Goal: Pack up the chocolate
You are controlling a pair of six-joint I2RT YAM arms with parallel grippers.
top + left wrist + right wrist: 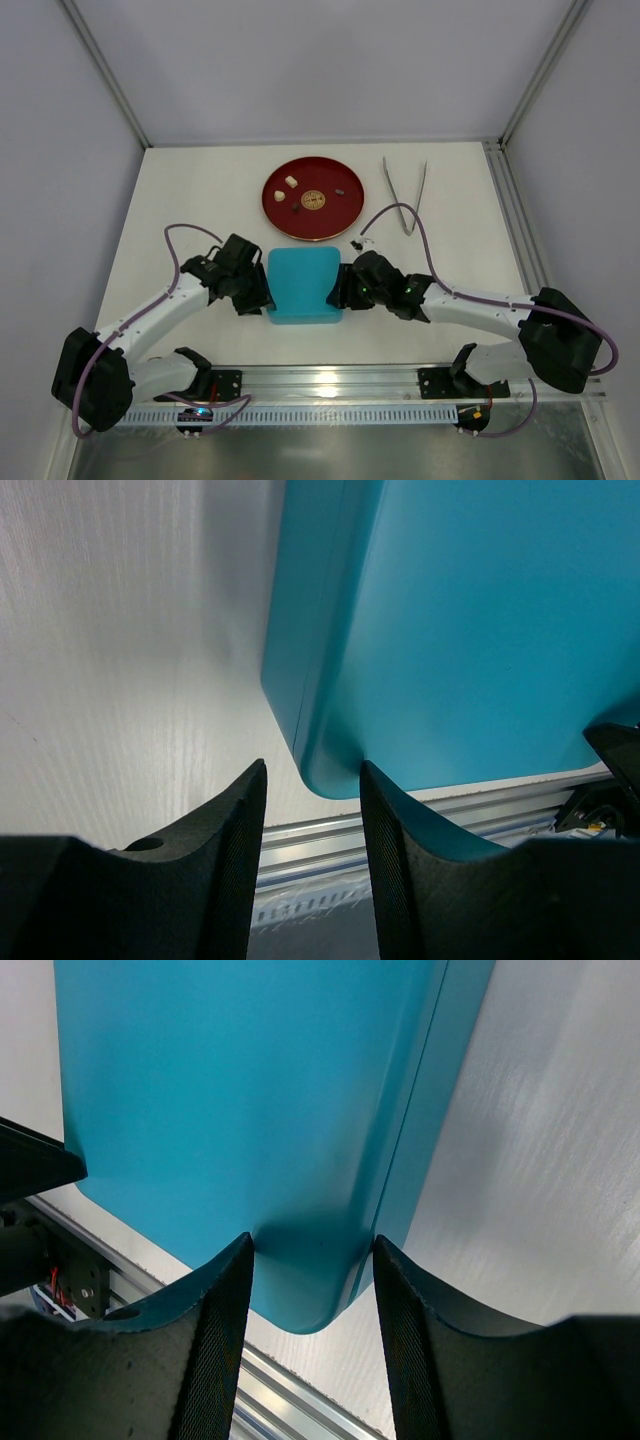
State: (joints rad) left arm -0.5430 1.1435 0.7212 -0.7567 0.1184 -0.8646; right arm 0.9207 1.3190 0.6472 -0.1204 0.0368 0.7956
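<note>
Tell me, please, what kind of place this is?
Probably a robot test cell in a laboratory: plain grey panel walls enclose the white table, and two white robot arms, bolted to an aluminium rail, flank a teal rectangular box.

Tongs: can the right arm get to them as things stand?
Probably yes: the tongs lie uncovered beyond the right gripper, only its cable nearby; its jaws must first leave the blue box's edge.

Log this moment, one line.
left gripper: open, straddling near-left corner of teal plastic box | right gripper: astride near-right corner, grip unclear | tiny cream and brown chocolate pieces: on round red plate
</note>
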